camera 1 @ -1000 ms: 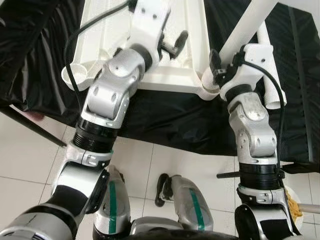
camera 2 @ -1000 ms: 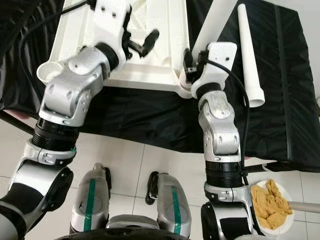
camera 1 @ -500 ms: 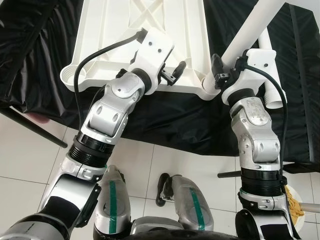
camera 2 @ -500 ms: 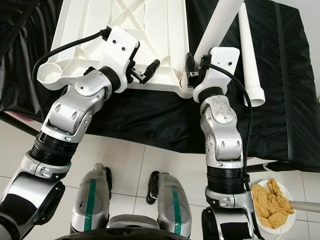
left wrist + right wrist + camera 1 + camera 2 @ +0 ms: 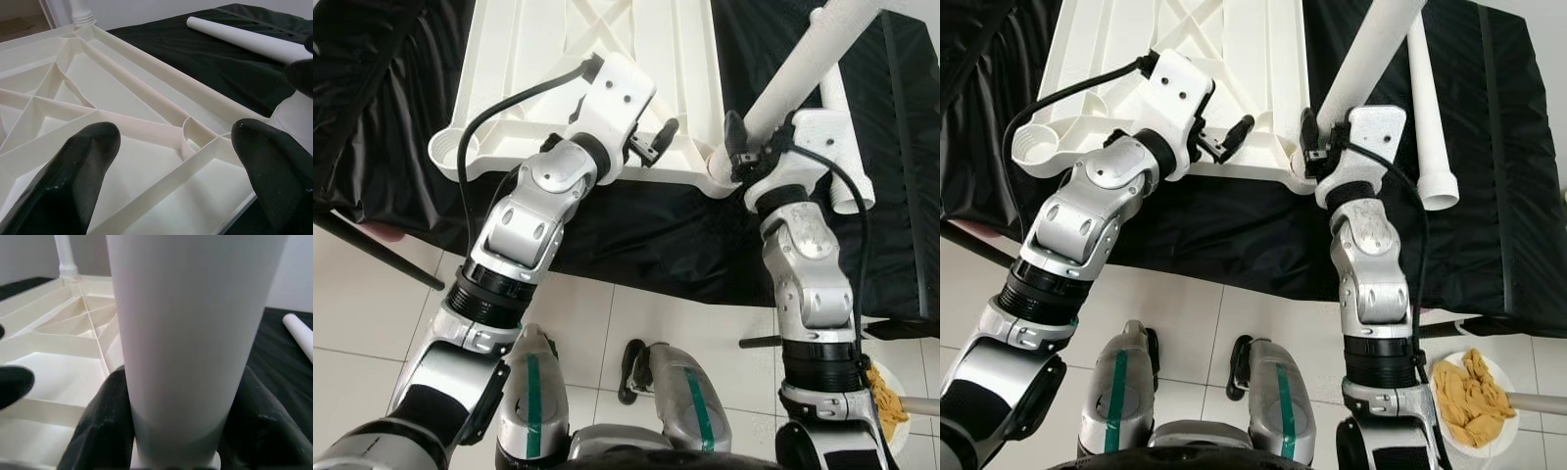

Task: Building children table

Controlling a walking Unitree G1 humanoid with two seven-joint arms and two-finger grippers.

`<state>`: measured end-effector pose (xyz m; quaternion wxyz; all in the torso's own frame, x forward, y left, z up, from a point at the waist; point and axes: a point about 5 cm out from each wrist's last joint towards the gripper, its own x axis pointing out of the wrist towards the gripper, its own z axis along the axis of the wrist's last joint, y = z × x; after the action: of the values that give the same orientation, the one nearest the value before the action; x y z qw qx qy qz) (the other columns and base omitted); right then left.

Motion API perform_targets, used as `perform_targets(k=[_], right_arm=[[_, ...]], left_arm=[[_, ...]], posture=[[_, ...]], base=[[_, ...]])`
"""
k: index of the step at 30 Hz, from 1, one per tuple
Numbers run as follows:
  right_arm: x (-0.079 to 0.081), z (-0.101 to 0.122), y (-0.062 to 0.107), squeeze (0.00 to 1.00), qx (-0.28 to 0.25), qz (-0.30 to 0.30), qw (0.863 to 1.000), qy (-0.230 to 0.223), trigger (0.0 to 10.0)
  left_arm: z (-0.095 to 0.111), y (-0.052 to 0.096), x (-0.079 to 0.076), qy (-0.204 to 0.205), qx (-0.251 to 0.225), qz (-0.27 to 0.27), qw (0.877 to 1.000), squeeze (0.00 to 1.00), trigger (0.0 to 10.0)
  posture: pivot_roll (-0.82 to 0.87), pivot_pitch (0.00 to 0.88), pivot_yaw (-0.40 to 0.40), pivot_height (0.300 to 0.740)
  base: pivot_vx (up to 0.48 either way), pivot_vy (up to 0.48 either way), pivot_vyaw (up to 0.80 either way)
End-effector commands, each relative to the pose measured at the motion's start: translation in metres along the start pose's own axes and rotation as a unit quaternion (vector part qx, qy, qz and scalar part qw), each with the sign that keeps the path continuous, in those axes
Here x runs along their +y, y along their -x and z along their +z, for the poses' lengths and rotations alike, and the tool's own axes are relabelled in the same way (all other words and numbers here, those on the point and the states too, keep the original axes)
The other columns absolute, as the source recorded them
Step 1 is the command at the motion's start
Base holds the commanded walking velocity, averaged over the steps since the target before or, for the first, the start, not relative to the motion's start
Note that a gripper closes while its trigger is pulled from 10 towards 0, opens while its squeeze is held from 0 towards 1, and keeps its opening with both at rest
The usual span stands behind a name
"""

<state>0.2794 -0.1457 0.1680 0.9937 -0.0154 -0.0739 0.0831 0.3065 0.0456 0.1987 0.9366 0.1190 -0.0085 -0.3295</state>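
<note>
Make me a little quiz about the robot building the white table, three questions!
1. True or false: the right gripper is shut on the table leg.
2. What lies loose on the black cloth? A) a spare leg B) a hammer C) a cup
3. Fill in: the left gripper hangs open over the upturned ____.

Key: 1 true; 2 A; 3 tabletop.
</note>
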Motion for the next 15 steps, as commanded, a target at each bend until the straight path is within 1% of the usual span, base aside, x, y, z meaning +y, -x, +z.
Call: perform_targets(k=[1, 5, 8, 15], right_arm=[[0.0035, -0.0232, 0.0064, 0.00, 0.054, 0.020, 0.998, -0.006, 10.0], [0.0071, -0.0276, 0.0087, 0.00, 0.056, 0.038, 0.998, -0.007, 10.0], [0.0072, -0.0291, 0.0083, 0.00, 0.060, 0.039, 0.997, -0.011, 10.0], [0.0020, -0.0298, 0.0003, 0.00, 0.071, 0.029, 0.997, -0.032, 10.0]], left_arm=[[0.0046, -0.0011, -0.0060, -0.009, -0.009, -0.031, 0.999, 0.00, 10.0], [0.0062, -0.0012, -0.0058, -0.010, -0.011, -0.030, 0.999, 0.00, 10.0], [0.0065, -0.0013, -0.0058, -0.010, -0.012, -0.030, 0.999, 0.00, 10.0], [0.0088, -0.0019, -0.0069, -0.012, -0.016, -0.032, 0.999, 0.00, 10.0]], posture=[[0.12, 0.101, -0.087, 0.740], [0.12, 0.097, -0.085, 0.740], [0.12, 0.096, -0.083, 0.740], [0.12, 0.095, -0.080, 0.740]], base=[[0.000, 0.000, 0.00], [0.000, 0.000, 0.00], [0.000, 0.000, 0.00], [0.000, 0.000, 0.00]])
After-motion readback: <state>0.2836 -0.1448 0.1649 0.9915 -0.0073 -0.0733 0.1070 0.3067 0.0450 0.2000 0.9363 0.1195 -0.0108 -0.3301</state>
